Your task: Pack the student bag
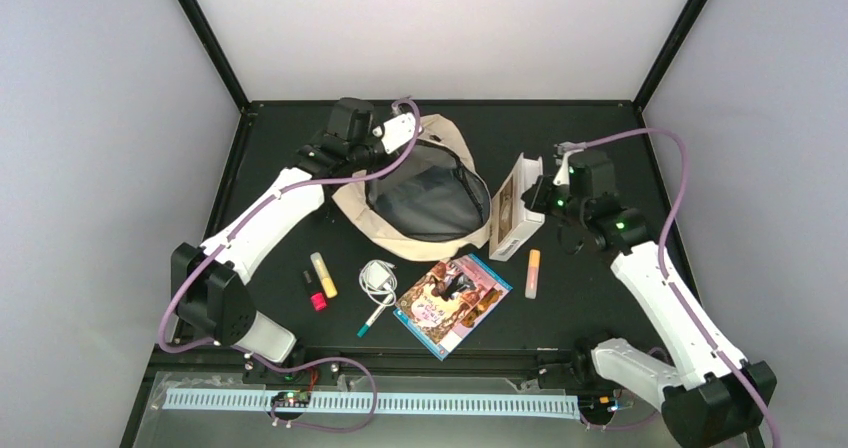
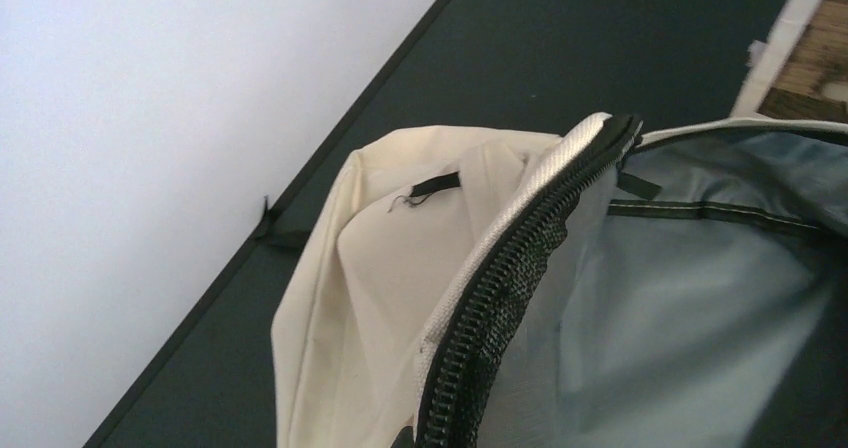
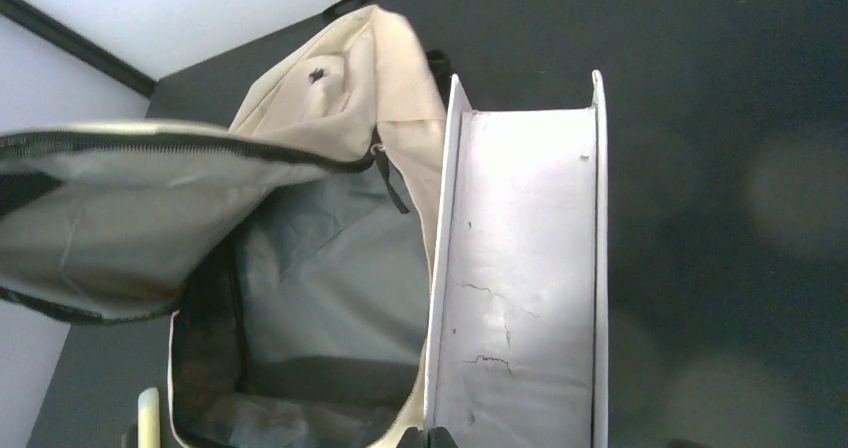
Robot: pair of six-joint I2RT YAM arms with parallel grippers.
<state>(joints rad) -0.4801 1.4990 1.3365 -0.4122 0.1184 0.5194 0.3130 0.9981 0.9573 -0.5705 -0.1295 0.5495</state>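
Observation:
The student bag (image 1: 400, 230) is a cream fabric backpack lying mid-table with its mouth held wide and its grey lining showing. My left gripper (image 1: 398, 131) is shut on the bag's far zipper rim (image 2: 500, 298) and holds it lifted; its fingers are almost out of frame in the left wrist view. My right gripper (image 1: 547, 194) is shut on the wall of a white box (image 1: 518, 208), which stands on edge against the bag's right side. In the right wrist view the box (image 3: 520, 288) sits beside the open bag (image 3: 320, 268), with my fingertips (image 3: 490, 438) pinching its near edge.
In front of the bag lie a yellow highlighter (image 1: 323, 274), a small red item (image 1: 318, 301), a white charger with cable (image 1: 378, 278), a teal pen (image 1: 373, 318), a colourful book (image 1: 452, 302) and an orange highlighter (image 1: 532, 273). Walls enclose the table.

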